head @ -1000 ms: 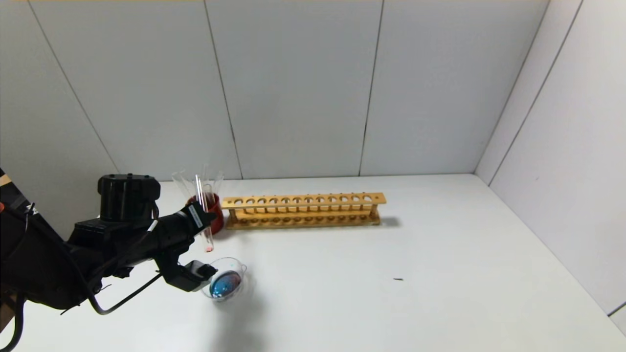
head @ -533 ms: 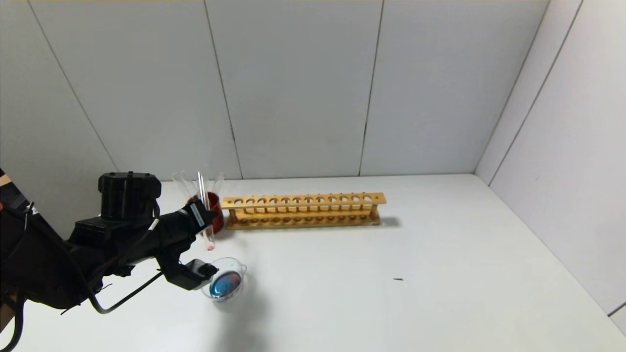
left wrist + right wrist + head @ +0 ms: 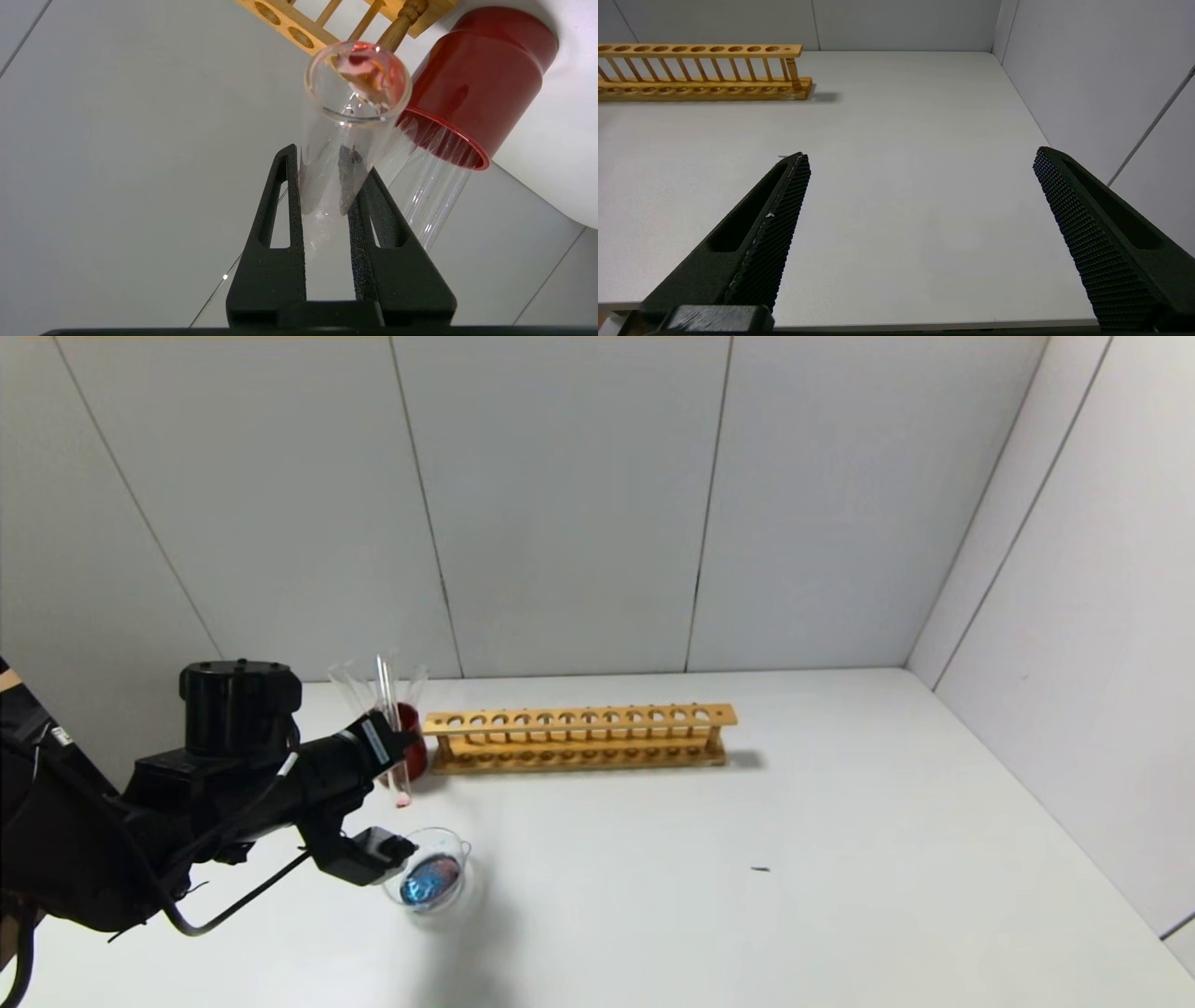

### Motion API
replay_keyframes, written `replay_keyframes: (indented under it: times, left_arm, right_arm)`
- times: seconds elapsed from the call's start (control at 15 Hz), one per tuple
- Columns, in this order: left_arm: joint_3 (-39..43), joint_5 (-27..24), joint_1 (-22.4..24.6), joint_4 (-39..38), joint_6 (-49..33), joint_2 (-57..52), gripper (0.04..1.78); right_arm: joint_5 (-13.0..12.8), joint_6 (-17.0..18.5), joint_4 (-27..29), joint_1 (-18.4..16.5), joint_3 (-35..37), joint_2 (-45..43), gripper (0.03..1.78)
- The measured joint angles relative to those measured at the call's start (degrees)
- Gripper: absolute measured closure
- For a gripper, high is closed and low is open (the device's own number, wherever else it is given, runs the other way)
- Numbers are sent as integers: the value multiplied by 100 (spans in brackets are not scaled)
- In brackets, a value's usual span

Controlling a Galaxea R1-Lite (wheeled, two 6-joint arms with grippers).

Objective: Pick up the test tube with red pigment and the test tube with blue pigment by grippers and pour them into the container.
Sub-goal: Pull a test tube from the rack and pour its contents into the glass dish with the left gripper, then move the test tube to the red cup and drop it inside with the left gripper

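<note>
My left gripper (image 3: pixel 387 744) is shut on the test tube with red pigment (image 3: pixel 400 791), holding it almost upside down just in front of the red cup (image 3: pixel 414 753), above and behind the container (image 3: pixel 456 852). In the left wrist view the fingers (image 3: pixel 280 205) clamp the glass of the test tube with red pigment (image 3: pixel 369 77), whose open mouth carries only a thin red film. The container is a clear glass dish holding blue liquid. The test tube with blue pigment is out of view. My right gripper (image 3: pixel 922 156) hangs open over bare table, off to the right.
Several plain clear tubes (image 3: pixel 347 683) lean in the red cup (image 3: pixel 472 93). A long wooden tube rack (image 3: pixel 579 737) stands right of the cup, with no tubes in it. A small dark speck (image 3: pixel 760 869) lies on the white table. Walls close the back and right.
The left gripper has lifted the red tube slightly. The dish and the rack have not moved.
</note>
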Motion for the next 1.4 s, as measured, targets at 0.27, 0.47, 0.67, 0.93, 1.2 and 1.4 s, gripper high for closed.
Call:
replay_keyframes:
  times: [0.27,0.47,0.67,0.93,1.2,1.4]
  left_arm:
    - [-44,-22,-9,-6,-145,-116,150]
    - [-84,6,-65,-44,-1118,-291,150]
    - [-107,255,-96,-67,-2072,-623,150]
    - [-85,386,-113,-108,-3390,-1025,150]
    - [-171,1163,-163,-113,-5283,-1502,150]
    - [-413,2267,-276,-20,-7277,-1846,150]
  right_arm:
    - [2,-2,0,0,0,0,6]
    - [0,-2,0,0,0,0,6]
    - [0,0,0,0,0,0,6]
    - [-1,0,0,0,0,0,6]
    - [0,0,0,0,0,0,6]
    - [0,0,0,0,0,0,6]
